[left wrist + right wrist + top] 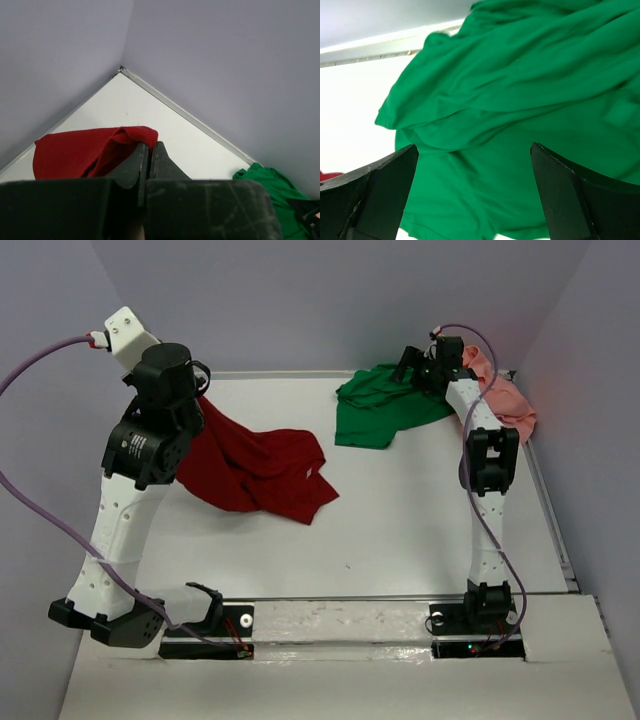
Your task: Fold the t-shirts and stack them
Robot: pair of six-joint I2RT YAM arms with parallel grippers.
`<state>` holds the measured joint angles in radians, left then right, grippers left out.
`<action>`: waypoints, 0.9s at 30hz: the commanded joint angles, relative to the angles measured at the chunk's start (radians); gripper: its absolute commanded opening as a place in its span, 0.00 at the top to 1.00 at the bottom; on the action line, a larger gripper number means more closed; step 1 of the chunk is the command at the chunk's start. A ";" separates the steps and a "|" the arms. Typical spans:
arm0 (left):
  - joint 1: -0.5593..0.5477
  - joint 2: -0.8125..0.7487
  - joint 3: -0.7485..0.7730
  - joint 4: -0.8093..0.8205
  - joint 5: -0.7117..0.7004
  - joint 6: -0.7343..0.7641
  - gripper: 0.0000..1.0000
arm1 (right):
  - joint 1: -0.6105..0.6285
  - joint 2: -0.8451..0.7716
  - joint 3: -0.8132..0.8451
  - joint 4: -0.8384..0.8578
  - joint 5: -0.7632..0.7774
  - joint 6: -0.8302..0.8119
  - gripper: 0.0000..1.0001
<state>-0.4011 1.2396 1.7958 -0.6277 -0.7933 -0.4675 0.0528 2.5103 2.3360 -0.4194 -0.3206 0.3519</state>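
Layout: my left end effector (148, 150) pinches the dark red t-shirt (255, 470).
My right end effector (474, 146), spread, should next grip the green t-shirt (520, 75).

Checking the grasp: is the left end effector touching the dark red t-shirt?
Touching. The left wrist view shows the left end effector shut, with a fold of the dark red t-shirt bunched directly against its fingertips and pinched there.

Pink t-shirt (510, 405) partly behind right arm (486, 455)
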 commanded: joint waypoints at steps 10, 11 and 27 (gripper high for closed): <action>0.070 -0.005 -0.114 0.077 0.126 0.015 1.00 | 0.162 0.076 0.037 -0.045 -0.209 0.035 0.00; 0.070 -0.005 -0.130 0.083 0.137 0.012 1.00 | 0.174 0.076 0.037 -0.050 -0.216 0.029 0.00; 0.070 0.001 -0.210 0.117 0.200 0.003 1.00 | 0.271 0.128 0.055 -0.142 -0.163 -0.031 1.00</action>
<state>-0.3336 1.2598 1.5841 -0.5648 -0.5961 -0.4622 0.3416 2.6022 2.3367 -0.5076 -0.5385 0.3485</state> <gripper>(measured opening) 0.033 0.046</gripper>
